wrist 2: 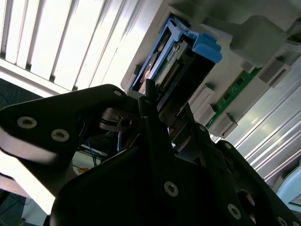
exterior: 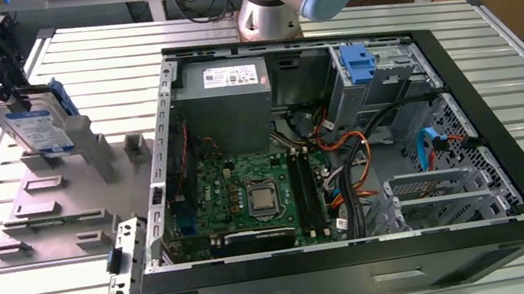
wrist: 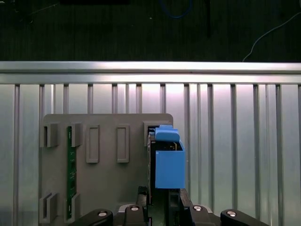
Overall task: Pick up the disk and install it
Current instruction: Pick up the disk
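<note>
Gripper (exterior: 21,102) in the exterior view clamps the top of the disk (exterior: 37,129), upright at the grey holder (exterior: 58,212) on the slatted table (exterior: 108,61), to the exterior view's left of the computer case (exterior: 358,260); in the second wrist view black fingers (wrist 2: 155,122) pinch the disk's edge by its blue rail (wrist 2: 207,47); in the first wrist view the disk sits edge-on between them.

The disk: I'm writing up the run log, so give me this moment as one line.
gripper: at top of disk | disk: upright at grey holder plate | computer case: open, disk not installed
</note>
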Motion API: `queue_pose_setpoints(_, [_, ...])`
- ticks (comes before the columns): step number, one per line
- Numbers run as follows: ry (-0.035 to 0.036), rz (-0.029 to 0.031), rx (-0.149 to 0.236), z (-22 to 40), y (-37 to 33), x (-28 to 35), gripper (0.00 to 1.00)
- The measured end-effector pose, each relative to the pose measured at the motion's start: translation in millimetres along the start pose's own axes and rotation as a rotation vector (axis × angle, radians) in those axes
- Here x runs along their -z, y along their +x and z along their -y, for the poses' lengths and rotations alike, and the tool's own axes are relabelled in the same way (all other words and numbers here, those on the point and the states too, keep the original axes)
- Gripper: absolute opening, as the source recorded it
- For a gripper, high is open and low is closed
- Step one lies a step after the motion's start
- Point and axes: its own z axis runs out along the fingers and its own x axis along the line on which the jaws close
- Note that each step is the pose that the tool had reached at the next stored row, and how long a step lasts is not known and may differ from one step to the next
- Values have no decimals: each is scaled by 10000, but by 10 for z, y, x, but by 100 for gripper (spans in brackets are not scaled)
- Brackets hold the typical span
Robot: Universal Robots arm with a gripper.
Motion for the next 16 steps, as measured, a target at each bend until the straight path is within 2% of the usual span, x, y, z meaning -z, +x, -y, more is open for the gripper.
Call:
queue_pose_setpoints(5, [-1, 0, 0, 0, -2, 38, 35])
queue_pose_setpoints(14, [-1, 0, 0, -3, -11, 259, 35])
queue_pose_setpoints(16, [0, 0, 0, -3, -12, 284, 35])
